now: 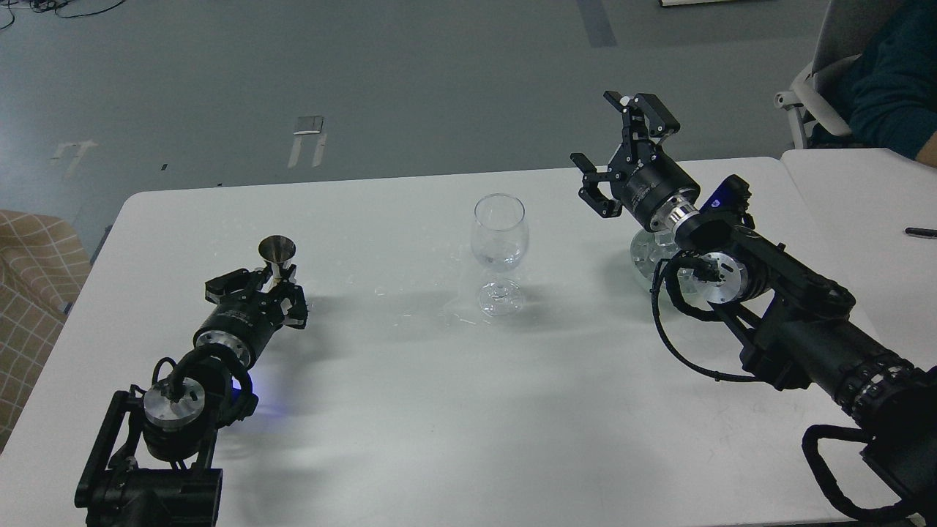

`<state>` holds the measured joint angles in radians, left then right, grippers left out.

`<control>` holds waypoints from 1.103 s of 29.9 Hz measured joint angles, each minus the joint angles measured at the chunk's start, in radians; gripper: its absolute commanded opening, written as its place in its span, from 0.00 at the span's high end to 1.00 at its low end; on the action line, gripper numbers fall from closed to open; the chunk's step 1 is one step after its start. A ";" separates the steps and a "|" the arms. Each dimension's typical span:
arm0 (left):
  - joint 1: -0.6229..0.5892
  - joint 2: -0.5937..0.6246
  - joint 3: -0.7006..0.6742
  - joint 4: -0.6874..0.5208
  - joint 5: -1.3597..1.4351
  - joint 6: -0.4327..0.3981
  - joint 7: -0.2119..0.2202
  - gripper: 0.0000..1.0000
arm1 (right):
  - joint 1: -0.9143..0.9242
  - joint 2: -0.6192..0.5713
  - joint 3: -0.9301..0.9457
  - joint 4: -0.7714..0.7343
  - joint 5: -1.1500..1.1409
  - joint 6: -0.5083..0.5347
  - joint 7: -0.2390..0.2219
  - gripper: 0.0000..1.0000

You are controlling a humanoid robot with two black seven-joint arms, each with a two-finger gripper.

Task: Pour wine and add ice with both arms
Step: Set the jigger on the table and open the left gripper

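A clear stemmed wine glass point(499, 233) stands upright at the table's middle. Something glassy sits low in its bowl; I cannot tell liquid from cubes. My left gripper point(272, 287) is shut on the stem of a small steel jigger point(277, 251), held upright, low over the table at the left; its contents are hidden. My right gripper point(618, 150) is open and empty, raised to the right of the glass. Below its wrist a clear glass bowl of ice cubes point(646, 256) stands on the table, partly hidden by the arm.
The white table point(439, 410) has small wet spots or shards point(410, 311) left of the glass foot. A second white table with a black pen point(920, 233) is at the right. A seated person point(889, 73) is at the far right.
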<state>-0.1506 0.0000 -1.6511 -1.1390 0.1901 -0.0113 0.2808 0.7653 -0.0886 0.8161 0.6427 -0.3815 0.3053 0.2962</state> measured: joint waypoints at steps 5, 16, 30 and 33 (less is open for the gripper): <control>-0.002 0.000 -0.001 0.006 0.000 0.000 -0.001 0.55 | 0.000 0.000 0.000 0.000 0.000 0.000 0.000 0.00; -0.002 0.000 0.000 0.009 0.000 0.002 -0.003 0.27 | 0.002 0.001 0.000 -0.002 0.000 -0.001 0.000 0.00; 0.000 0.000 0.001 0.016 0.000 0.002 0.005 0.02 | 0.000 0.004 -0.006 -0.001 0.000 0.000 0.000 0.00; 0.009 0.000 0.000 0.016 -0.004 0.000 0.010 0.02 | -0.001 0.004 -0.006 0.000 0.000 0.000 0.000 0.00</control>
<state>-0.1421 0.0000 -1.6510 -1.1229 0.1864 -0.0112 0.2911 0.7647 -0.0844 0.8101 0.6426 -0.3820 0.3053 0.2961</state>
